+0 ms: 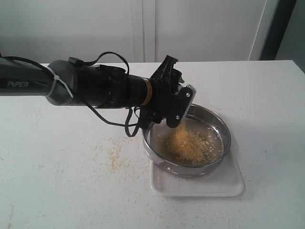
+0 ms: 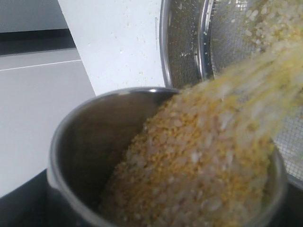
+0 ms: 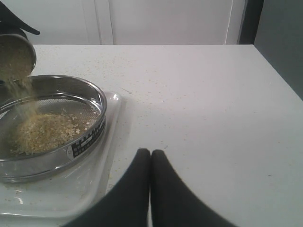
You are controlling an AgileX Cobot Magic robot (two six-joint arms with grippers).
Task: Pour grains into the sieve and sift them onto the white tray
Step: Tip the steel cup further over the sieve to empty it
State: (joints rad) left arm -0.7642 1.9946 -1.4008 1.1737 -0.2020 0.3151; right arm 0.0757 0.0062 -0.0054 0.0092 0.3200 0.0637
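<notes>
My left gripper (image 1: 174, 102) holds a small steel cup (image 2: 61, 156), tilted over the near-left rim of the sieve (image 1: 224, 129). Grains (image 2: 199, 156) fill the cup's lower side and stream out over its lip. In the exterior view the falling grains (image 1: 177, 130) land on a yellow pile (image 1: 190, 145) on the mesh. The sieve rests on the white tray (image 1: 228, 183). The right wrist view shows the cup (image 3: 16, 54), the sieve (image 3: 90, 137), the pile (image 3: 45, 130) and the tray (image 3: 94, 179). My right gripper (image 3: 150, 153) is shut and empty, low over the table beside the tray.
Spilled grains (image 1: 114, 155) are scattered on the white table (image 1: 57, 181) to the left of the tray. A black cable (image 1: 131, 126) loops under the left arm. A pale wall (image 1: 200, 28) stands behind the table's far edge.
</notes>
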